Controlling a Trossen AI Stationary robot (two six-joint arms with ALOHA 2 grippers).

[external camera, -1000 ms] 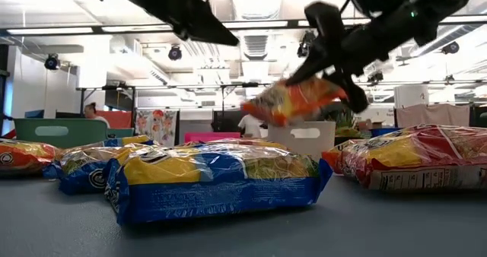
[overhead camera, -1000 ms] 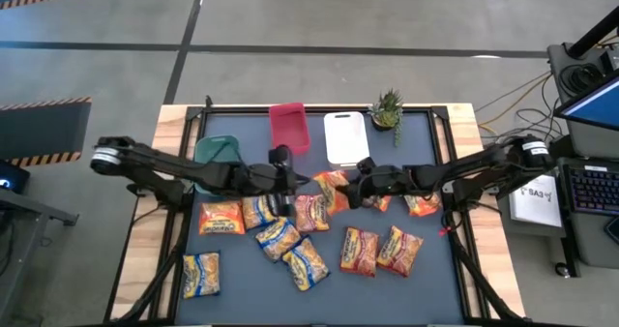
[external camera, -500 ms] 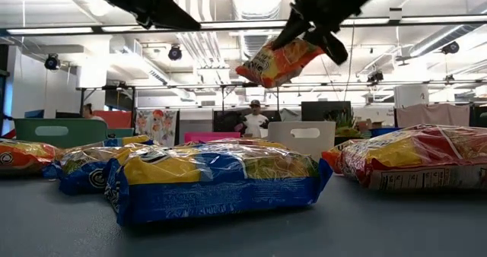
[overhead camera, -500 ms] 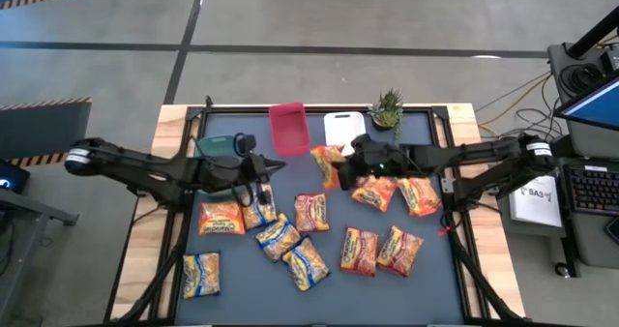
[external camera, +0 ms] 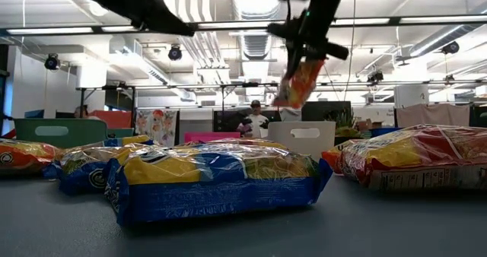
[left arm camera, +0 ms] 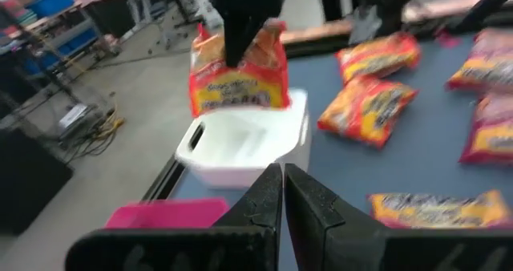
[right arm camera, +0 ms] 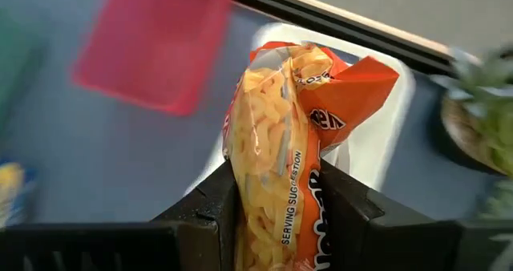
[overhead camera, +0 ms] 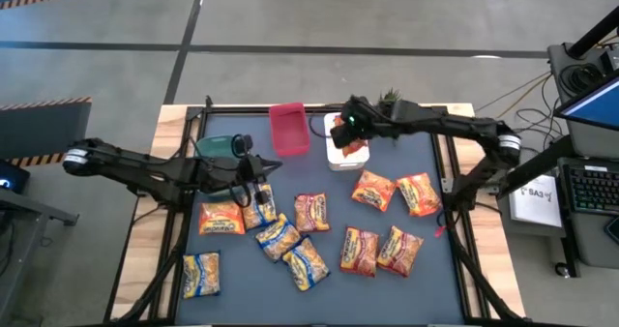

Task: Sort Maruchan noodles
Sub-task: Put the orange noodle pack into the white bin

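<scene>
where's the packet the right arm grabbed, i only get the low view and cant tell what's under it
Observer: The high view shows the right gripper holding the orange packet directly above the white bin.
Operator: is it gripped firm or slipping
Observer: In the right wrist view both fingers pinch the packet's middle, and it stands on edge between them.
Operator: whats the left arm doing
Observer: The high view shows the left gripper shut and empty, between the green bin and the red bin.
</scene>
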